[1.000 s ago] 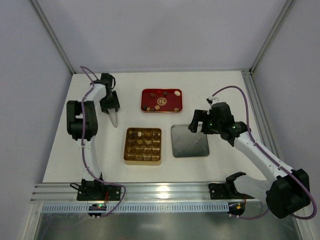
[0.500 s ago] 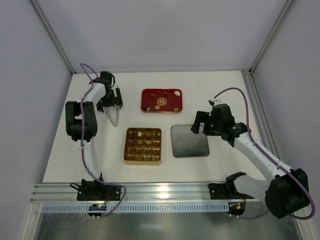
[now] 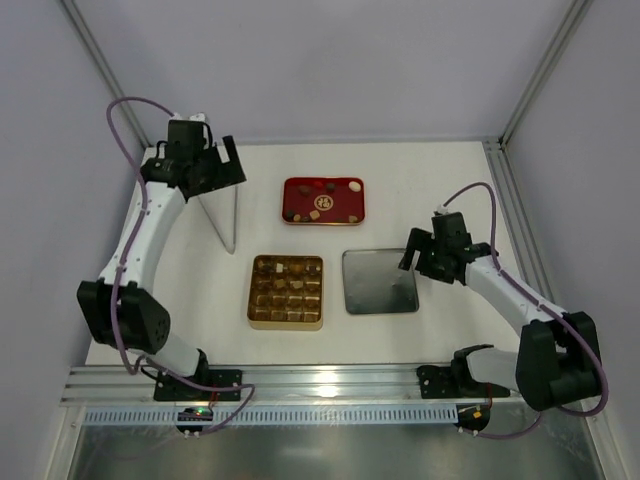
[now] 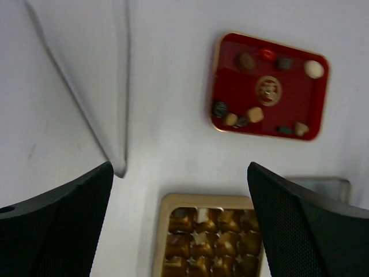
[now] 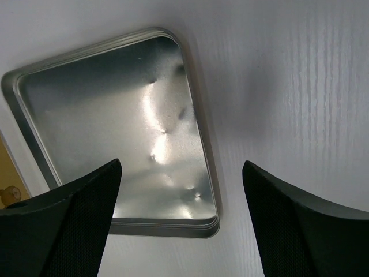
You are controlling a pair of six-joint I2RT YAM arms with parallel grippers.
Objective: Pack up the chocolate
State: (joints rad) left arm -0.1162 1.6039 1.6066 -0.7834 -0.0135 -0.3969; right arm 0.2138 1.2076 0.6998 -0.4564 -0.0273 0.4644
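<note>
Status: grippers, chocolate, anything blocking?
Left gripper: jaws open, empty. Right gripper: jaws open, above silver tin. Chocolate loose in red tray. Nothing blocking seen.

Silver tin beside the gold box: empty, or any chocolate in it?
Empty. The tin shows only bare metal and glare in the right wrist view; nothing lies in it.
</note>
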